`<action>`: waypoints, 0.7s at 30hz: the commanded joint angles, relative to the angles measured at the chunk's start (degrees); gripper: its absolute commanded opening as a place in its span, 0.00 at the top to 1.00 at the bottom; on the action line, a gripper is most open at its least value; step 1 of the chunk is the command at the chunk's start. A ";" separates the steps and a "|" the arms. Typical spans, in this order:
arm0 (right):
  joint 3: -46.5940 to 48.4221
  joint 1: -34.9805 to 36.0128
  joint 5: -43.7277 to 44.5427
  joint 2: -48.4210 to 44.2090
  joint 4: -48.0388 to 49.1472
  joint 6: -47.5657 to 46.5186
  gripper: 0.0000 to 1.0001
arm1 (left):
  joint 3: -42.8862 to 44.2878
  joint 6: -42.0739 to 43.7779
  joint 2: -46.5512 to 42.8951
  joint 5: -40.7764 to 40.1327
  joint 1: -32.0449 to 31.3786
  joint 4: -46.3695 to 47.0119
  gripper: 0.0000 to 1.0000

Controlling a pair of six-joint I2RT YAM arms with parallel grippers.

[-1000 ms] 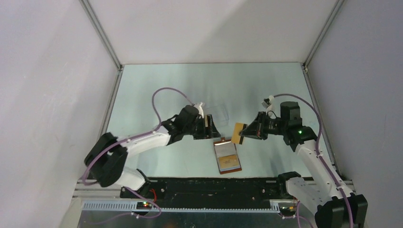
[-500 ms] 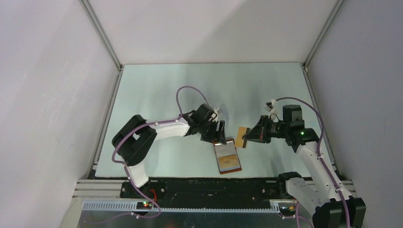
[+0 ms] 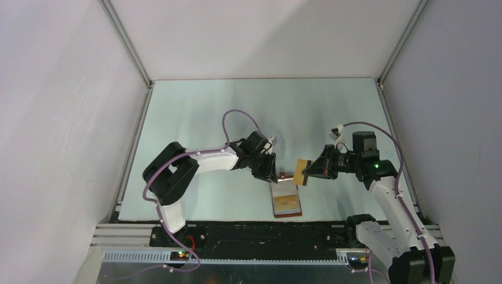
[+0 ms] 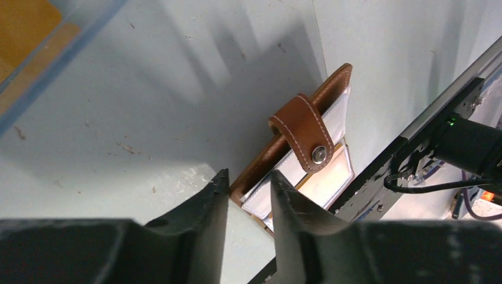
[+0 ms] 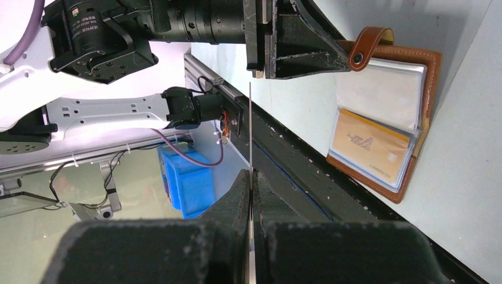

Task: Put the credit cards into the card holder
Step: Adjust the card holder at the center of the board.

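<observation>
Pale green table (image 3: 195,118), boxed in by white walls (image 3: 59,118): the brown leather card holder (image 3: 286,201) is lying open near the near edge, between the two arms. The left gripper (image 3: 273,175) is reaching down onto its far end, while the right gripper (image 3: 306,173) is hovering just beside it, clamped tight on an orange-gold credit card (image 3: 301,171).

No brand or lettering is reading clearly anywhere. The right wrist camera is showing a second card (image 5: 370,148) already sitting in the holder's lower clear pocket, with a faint mark too small to make out. In that view the held card is appearing edge-on, as a thin line rising from the closed jaws. A blue bin (image 5: 183,177) is showing below the table edge.

Only the left wrist camera is showing the left fingers (image 4: 201,219) drawn in on either side of the holder's leather corner, beneath the curled snap tab (image 4: 302,130). Whether they are pinching it cannot be told. A clear box (image 4: 35,53) holding something orange is sitting at the corner of that view.

Compared with a second ago, the left arm is stretching further right, its gripper having come down onto the holder's far edge. The held card is sitting slightly lower and nearer the holder.
</observation>
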 commanded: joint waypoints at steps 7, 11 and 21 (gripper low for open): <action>-1.08 -0.29 -1.75 1.88 2.72 -1.42 1.00 | -5.76 -11.19 -5.56 -3.48 -0.33 1.34 0.99; -1.82 -0.26 -1.84 3.45 4.12 -2.02 1.00 | -12.91 -22.05 -10.00 -5.78 -0.34 8.17 1.00; -3.27 2.54 1.59 7.40 10.24 -1.23 1.00 | -27.53 -45.95 -25.07 -23.74 -2.87 18.36 1.00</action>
